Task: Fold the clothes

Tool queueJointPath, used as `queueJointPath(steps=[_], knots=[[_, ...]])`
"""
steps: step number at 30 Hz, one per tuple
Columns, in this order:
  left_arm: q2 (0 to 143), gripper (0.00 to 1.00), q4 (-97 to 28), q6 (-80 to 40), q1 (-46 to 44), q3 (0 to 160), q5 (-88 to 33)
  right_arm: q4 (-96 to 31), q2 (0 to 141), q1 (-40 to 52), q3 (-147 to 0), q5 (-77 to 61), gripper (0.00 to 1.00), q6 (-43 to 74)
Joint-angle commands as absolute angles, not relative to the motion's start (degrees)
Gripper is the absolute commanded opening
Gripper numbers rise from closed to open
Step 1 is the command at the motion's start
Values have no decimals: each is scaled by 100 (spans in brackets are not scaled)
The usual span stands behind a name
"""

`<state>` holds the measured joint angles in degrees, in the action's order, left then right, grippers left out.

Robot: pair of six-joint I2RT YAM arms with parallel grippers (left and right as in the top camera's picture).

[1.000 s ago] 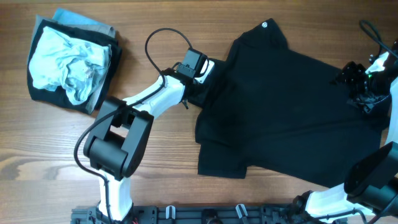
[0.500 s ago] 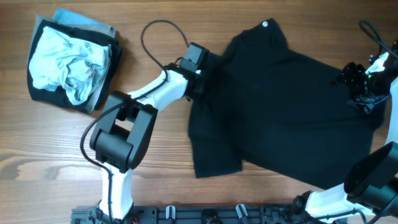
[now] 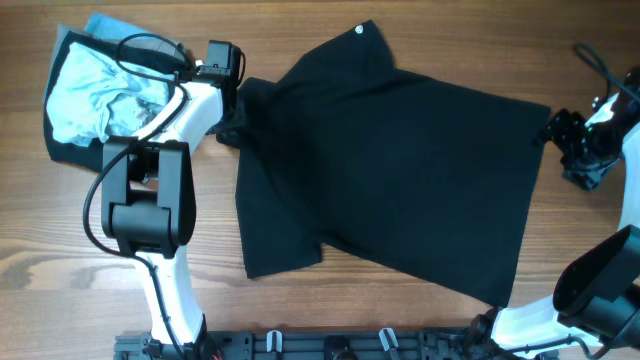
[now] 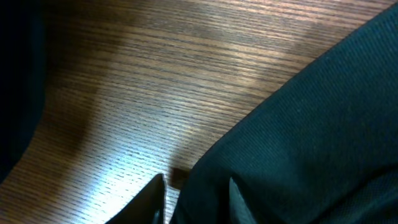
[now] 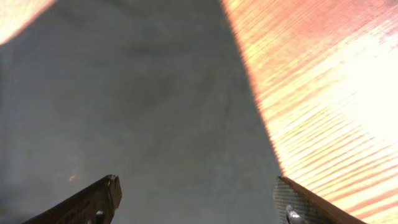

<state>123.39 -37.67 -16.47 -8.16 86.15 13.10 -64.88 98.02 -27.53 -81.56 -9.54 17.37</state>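
The black T-shirt (image 3: 400, 170) lies spread across the middle of the table, with a small white mark (image 3: 360, 30) at its far edge. My left gripper (image 3: 228, 112) is shut on the shirt's left edge, right beside the garment pile. In the left wrist view its fingers (image 4: 198, 202) pinch a fold of the dark fabric (image 4: 311, 124) just above the wood. My right gripper (image 3: 556, 135) is at the shirt's right edge. In the right wrist view its fingers (image 5: 199, 199) are wide apart over the fabric (image 5: 143, 99), holding nothing.
A pile of folded garments (image 3: 90, 95), pale blue on black and grey-blue, sits at the far left corner, close to my left arm. Bare wood table (image 3: 330, 320) shows in front of the shirt. The left arm's cable (image 3: 150, 45) loops over the pile.
My left gripper has pulled the shirt's left edge far left and toward the back, next to the pile. The shirt slid left and spread flatter. The right gripper barely moved.
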Motion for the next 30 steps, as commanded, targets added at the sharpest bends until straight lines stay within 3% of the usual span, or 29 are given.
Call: queueJointPath(steps=[1,4,10,16,19,22,27,30], knots=[[12470,40,-3879,-1466,-921,8423,644,-6029,9771,-2744,-7664,-513,82,1922],[12110,45,-3907,-1271,-1037,8433,578,-5686,9778,-2744,-7236,-513,72,1988],[11266,64,-3970,-1219,-1223,8433,578,-5430,9813,-2751,-6357,-333,80,2443],[10519,79,-4014,-1221,-1304,8433,578,-4956,9815,-2749,-5697,-333,80,2552],[10318,84,-4045,-1219,-1308,8433,580,-4421,9815,-2749,-5306,-279,72,2617],[10245,84,-4180,-1219,-1308,8433,580,-3994,9815,-2751,-4993,-67,54,2792],[10237,85,-4427,-1219,-1308,8433,578,-3763,9815,-2751,-4893,349,14,2902],[10237,85,-4421,-1219,-1308,8433,580,-3793,9815,-2770,-4895,904,4,3225]])
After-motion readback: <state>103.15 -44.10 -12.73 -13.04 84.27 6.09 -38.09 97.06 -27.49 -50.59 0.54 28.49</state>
